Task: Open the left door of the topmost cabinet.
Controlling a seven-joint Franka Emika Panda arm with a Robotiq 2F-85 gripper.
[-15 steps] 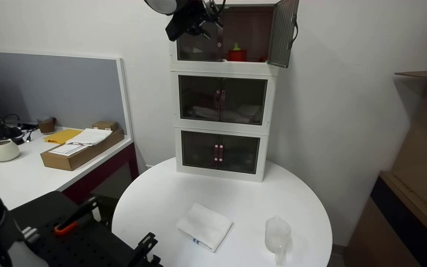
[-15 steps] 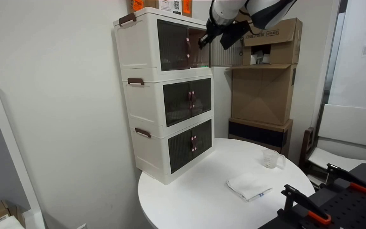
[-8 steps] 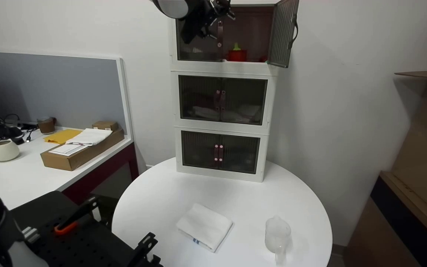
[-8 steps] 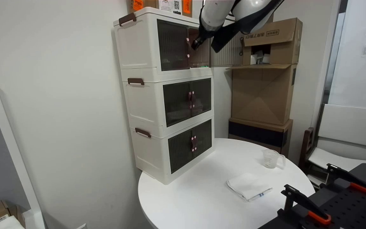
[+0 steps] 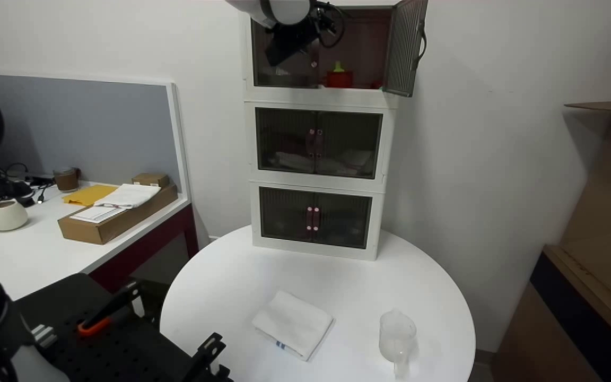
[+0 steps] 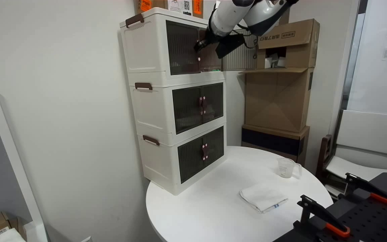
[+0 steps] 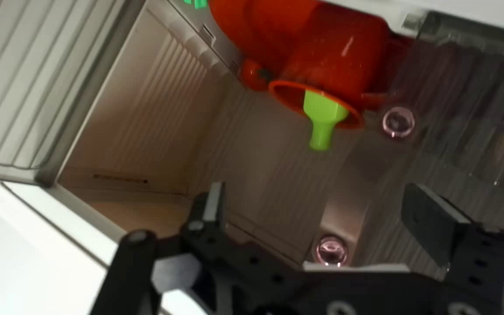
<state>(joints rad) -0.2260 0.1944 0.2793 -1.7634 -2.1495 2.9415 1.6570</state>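
Clock = picture face. Over the last second I brought the claw (image 7: 315,188) across toward 9 o'clock, seen in an exterior view against the left door (image 6: 182,48). Its handle (image 6: 199,59) was mostly hidden behind the claw there, only the lower end showing. Door hadn't budged: closed, just short of 12 o'clock in both exterior views, filling its half of the topmost cabinet (image 6: 143,50). The right door (image 5: 406,48), 1 o'clock in both, stood swung out; judged it out of my way.

Wrist view was upside down. Claw held nothing, fingers (image 7: 429,223) spread wide. Handle lay between them in that view, around 4 o'clock, nearer the finger on the 3 o'clock side. Couldn't tell contact or depth. A red pot (image 7: 335,65) sat inside at 1 o'clock, not my target.

What it meant: approach nearly done, I reckoned, opening not yet started. Handle ran 1 to 7, fingers roughly 9 to 3, so the line-up looked skewed. Figured I needed to centre, clamp, then pull in an arc. Main worry: one finger landing on the handle instead of beside it.
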